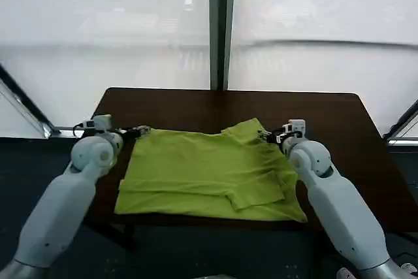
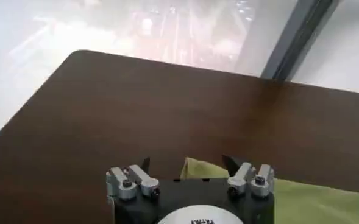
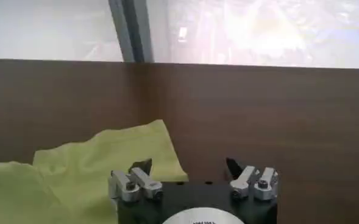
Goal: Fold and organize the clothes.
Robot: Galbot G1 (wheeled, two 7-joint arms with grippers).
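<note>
Lime-green soft T-shirt [image 1: 209, 174], dark wooden table [image 1: 228, 106]

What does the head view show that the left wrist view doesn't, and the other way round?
Head view alone: the whole shirt spread on the table, partly folded, with the right gripper at its far right corner. Left wrist view alone: the left gripper close up, open around the shirt's far left corner. Both share: brown table, green shirt, window behind.
</note>
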